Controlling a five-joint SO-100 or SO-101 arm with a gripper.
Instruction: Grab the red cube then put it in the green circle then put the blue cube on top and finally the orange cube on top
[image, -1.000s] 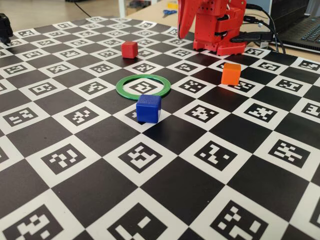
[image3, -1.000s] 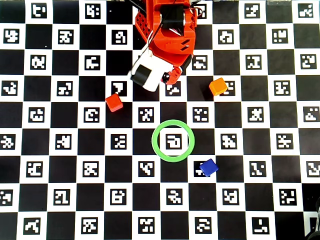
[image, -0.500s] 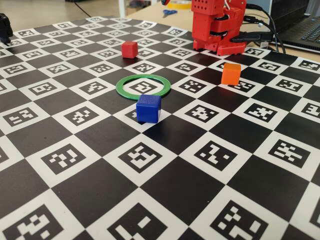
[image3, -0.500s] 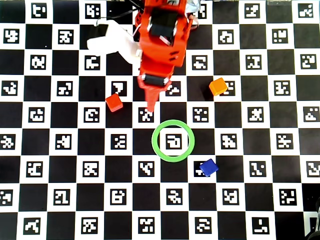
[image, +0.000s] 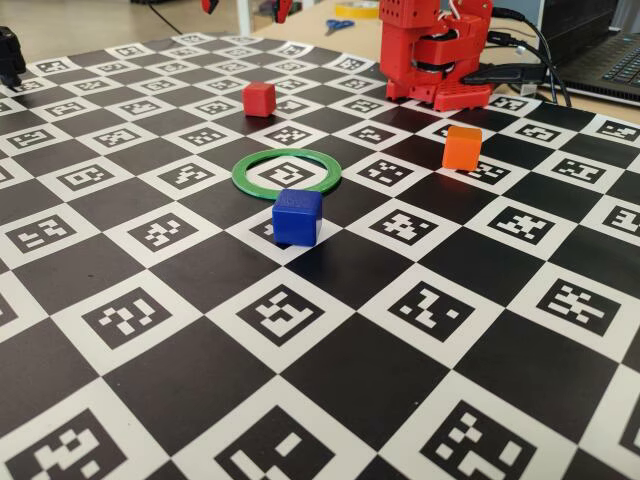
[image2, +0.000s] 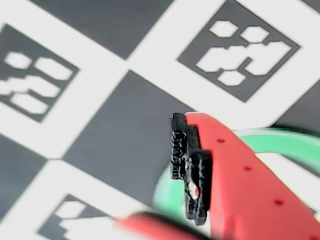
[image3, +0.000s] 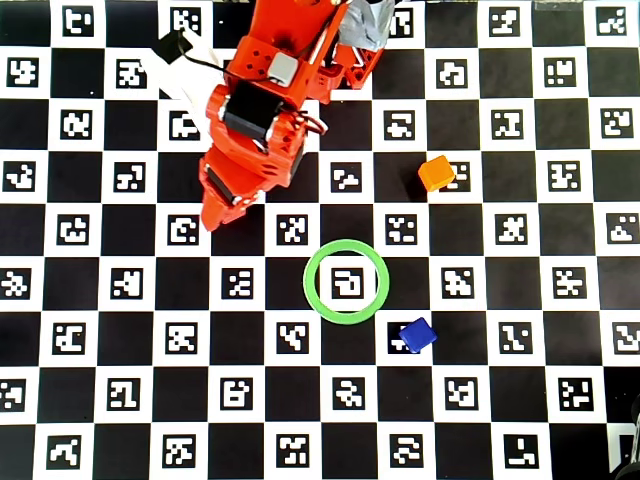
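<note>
The red cube (image: 259, 98) sits on the checkered mat behind the green circle (image: 287, 173); in the overhead view my arm hides it. The blue cube (image: 297, 216) stands just in front of the ring, outside it. The orange cube (image: 462, 147) is off to the right. My red gripper (image3: 215, 205) hangs high over the red cube's area, and only its tips show at the top edge of the fixed view (image: 245, 5). Its jaws stand apart with nothing between them. The wrist view shows one black-padded finger (image2: 189, 170) and a blurred part of the green circle (image2: 290, 145), no cube.
The arm's red base (image: 435, 50) stands at the back of the mat with cables and a laptop (image: 610, 60) to its right. A dark object (image: 10, 55) sits at the far left edge. The ring's centre (image3: 345, 281) holds nothing.
The arm has swung from over the middle of the mat, near the ring, to the left in the overhead view and now covers the red cube. The cubes and the ring have not moved.
</note>
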